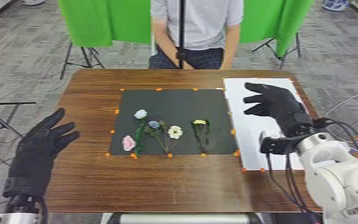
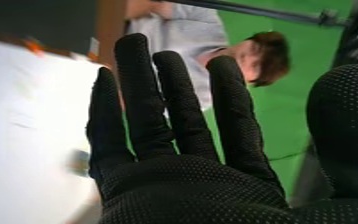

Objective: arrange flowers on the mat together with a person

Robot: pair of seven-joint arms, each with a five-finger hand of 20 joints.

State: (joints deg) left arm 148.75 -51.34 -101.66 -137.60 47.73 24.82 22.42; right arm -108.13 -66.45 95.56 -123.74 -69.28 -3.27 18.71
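So the right hand (image 1: 280, 106) is hanging over the white sheet (image 1: 252, 130), fingers pretty much straight and spread wide. The left hand (image 1: 42, 141) is over by the table's (image 1: 95, 185) left edge, fingers loose and apart too. Flowers are all on the dark mat (image 1: 167, 102), mostly the near half: pink one (image 1: 128, 144) near the left corner, pale blue one (image 1: 141, 114) farther back, then a dusty blue one (image 1: 154, 124) beside a cream one (image 1: 175, 132), and a yellow one (image 1: 199, 122) off to their right.
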